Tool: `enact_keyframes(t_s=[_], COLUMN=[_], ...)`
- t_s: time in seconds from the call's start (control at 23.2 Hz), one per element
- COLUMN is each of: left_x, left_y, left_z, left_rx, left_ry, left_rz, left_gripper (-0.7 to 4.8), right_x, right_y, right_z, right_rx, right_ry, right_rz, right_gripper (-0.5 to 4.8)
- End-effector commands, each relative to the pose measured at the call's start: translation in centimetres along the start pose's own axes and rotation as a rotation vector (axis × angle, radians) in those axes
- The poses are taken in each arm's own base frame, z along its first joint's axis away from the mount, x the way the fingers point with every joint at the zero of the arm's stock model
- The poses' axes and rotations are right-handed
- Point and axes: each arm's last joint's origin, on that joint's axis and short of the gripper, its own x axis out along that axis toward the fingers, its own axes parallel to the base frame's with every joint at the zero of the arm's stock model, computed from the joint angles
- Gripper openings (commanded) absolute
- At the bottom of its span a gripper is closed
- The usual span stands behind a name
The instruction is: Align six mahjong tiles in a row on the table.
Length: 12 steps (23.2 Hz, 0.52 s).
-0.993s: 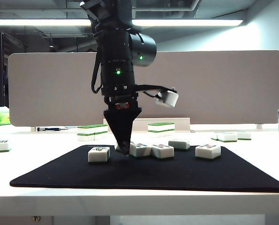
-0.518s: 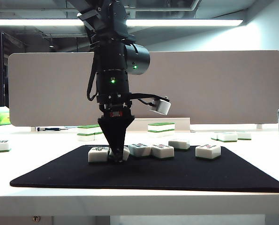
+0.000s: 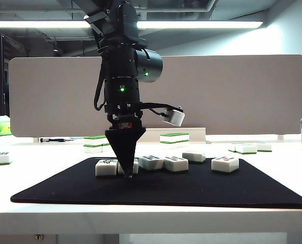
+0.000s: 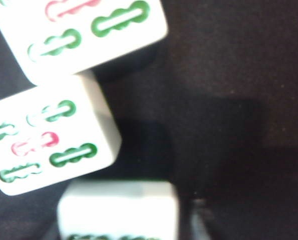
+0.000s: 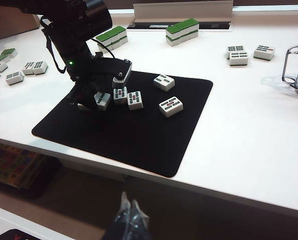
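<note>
Exterior: we see the left pincer (image 3: 126, 172) tip-down on the black rectangular mat (image 3: 161, 190) atop the white desk (image 3: 151, 216), at a white mahjong tile (image 3: 132, 166) in the row near the mat's far edge.

Left wrist: blurred tiles; opening unclear.

Right wrist: right pincer (image 5: 130, 220) closed, empty, off the desk's front edge.

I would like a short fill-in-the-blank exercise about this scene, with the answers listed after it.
1. The tiles being lined up lie on a ____ mat.
2. The left gripper points ____ at the row of tiles.
3. The tile farthest from the left gripper lies ____ from the row.
4. The right gripper is ____ the table's front edge, off the mat.

Answers: black; down; apart; beyond
</note>
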Motion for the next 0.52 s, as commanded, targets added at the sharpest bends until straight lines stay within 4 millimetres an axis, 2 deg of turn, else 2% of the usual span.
enact_keyframes(t_s=[0.04, 0.17, 0.3, 0.39, 0.52], left_x=[-0.4, -1.2, -3.3, -4.6, -5.6], left_y=[0.0, -0.1, -0.3, 0.0, 1.4], left_z=[0.1, 0.1, 0.8, 1.8, 3.4], left_rx=[-0.004, -0.005, -0.079, -0.211, -0.535], left_ry=[-0.007, -0.020, -0.103, -0.233, -0.509], left_rz=[0.004, 0.022, 0.099, 0.172, 0.195], left_gripper=[3.19, 3.19, 3.19, 3.19, 3.19], right_x=[-0.3, -0.2, -0.2, -0.2, -0.2], right_y=[0.1, 0.1, 0.1, 0.1, 0.1], right_z=[-0.1, -0.1, -0.1, -0.1, -0.1], right_rx=[-0.014, -0.013, -0.013, -0.013, -0.013], right_ry=[-0.025, -0.025, -0.025, -0.026, -0.025], right_rz=[-0.001, -0.001, -0.002, -0.002, -0.006], right_gripper=[-0.01, -0.01, -0.01, -0.01, -0.01])
